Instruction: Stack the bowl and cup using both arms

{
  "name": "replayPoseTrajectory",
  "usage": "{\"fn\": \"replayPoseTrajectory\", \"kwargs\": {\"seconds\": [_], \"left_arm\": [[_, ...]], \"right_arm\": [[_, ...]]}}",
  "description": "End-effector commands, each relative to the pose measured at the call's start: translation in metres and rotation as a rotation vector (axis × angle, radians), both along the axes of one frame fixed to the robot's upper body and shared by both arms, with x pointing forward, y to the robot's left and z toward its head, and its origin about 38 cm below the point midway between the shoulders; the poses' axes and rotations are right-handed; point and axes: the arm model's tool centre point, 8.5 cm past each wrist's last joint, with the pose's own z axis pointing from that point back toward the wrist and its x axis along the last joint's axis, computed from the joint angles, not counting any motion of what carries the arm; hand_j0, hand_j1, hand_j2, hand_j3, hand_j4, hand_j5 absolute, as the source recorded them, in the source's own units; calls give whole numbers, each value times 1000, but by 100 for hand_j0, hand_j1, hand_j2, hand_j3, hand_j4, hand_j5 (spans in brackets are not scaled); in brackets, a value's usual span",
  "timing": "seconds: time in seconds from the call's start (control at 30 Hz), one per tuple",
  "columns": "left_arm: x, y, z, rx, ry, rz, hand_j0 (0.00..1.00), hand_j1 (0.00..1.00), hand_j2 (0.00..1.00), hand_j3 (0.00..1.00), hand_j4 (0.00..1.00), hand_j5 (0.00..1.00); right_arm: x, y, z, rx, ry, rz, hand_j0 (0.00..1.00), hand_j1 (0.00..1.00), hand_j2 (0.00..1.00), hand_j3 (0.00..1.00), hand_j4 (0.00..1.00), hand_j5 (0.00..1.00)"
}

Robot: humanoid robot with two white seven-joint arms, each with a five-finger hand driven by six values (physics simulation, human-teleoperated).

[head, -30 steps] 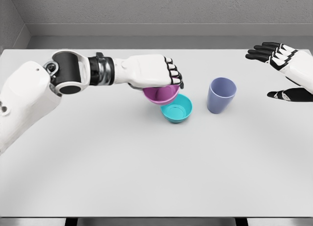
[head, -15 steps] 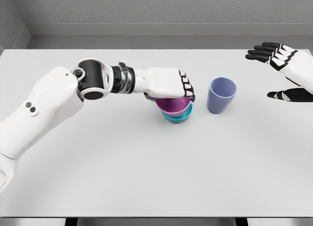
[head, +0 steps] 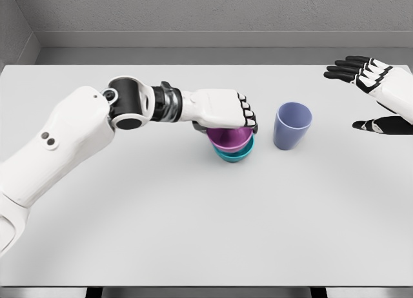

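Look first at the left hand (head: 222,111): its fingers (head: 248,120) curl down over the far rim of the purple bowl (head: 230,139) and clasp it from above, palm facing down. You can see the purple bowl nested inside the teal bowl (head: 233,155), only the teal one's lower wall and front rim showing beneath it. The 2 bowls sit as 1 stack on the white table (head: 206,220), a little beyond its middle. From the hand, the dark wrist joint and the white forearm run back to the lower left of the picture.

Just to the right of the stack you find the lavender cup (head: 292,125), upright, mouth open to the top, standing apart from the bowls and from both hands.

Further right, at the picture's edge, the right hand (head: 377,91) hovers above the table with its black-tipped fingers (head: 342,69) spread and relaxed, holding nothing, thumb held lower and apart. It is well clear of the cup.

Behind the table runs a grey wall (head: 206,14).
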Motion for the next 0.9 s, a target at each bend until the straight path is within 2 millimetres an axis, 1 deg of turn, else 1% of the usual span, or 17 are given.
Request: {"fn": "replayPoseTrajectory", "kwargs": {"seconds": [0.0, 0.03, 0.17, 0.23, 0.3, 0.87], "left_arm": [[1, -1, 0, -7, 6, 4, 69, 69, 69, 69, 69, 69], [0, -6, 2, -13, 5, -4, 69, 69, 69, 69, 69, 69], [1, -9, 1, -16, 12, -4, 69, 69, 69, 69, 69, 69], [1, -9, 1, -16, 10, -5, 71, 71, 71, 71, 71, 71], [4, -7, -1, -12, 19, 7, 100, 100, 100, 100, 100, 100], [4, -5, -3, -5, 20, 11, 100, 100, 100, 100, 100, 100]], "right_arm": [[0, 0, 1, 6, 1, -1, 100, 100, 100, 100, 100, 100], [0, 0, 1, 5, 1, -1, 100, 100, 100, 100, 100, 100], [0, 0, 1, 6, 1, -1, 100, 100, 100, 100, 100, 100], [0, 0, 1, 6, 1, -1, 100, 100, 100, 100, 100, 100], [0, 0, 1, 5, 1, -1, 100, 100, 100, 100, 100, 100], [0, 0, 1, 5, 1, -1, 100, 100, 100, 100, 100, 100]]}}
